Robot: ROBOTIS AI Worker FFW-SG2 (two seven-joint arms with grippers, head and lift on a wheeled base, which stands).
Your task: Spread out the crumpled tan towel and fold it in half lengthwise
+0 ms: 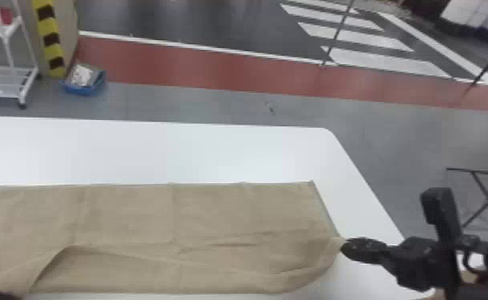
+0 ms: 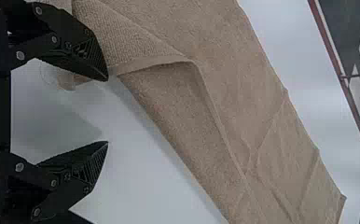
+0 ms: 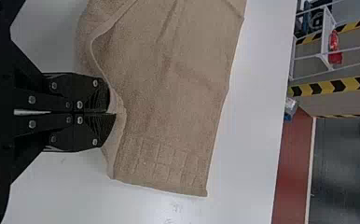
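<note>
- Because the near left corner is loose and turned askew, the left gripper (image 2: 107,111) stands beside it with jaws spread wide, presumably placed to take that corner and draw it straight; nothing is seen between them.
- Left arm, pose: low at the near left, its fingers reaching over the near edge of the tan towel (image 1: 215,211).
- Near side of towel: a loose layer slants across the one beneath, raised in a ridge at left; the lengthwise fold appears partly formed, its layers unaligned.
- Right gripper (image 3: 112,113), at the towel's right end: jaws pressed together, pinching the hem, probably to anchor that end against any pull from the left.
- Right arm, pose: entering from the right, low and slanting down, fingers pointing left.
- Far side of towel: long edge nearly straight and flat on the white table (image 1: 155,151), a few creases crossing the cloth; it likely serves as the line to which the fold should run parallel.
</note>
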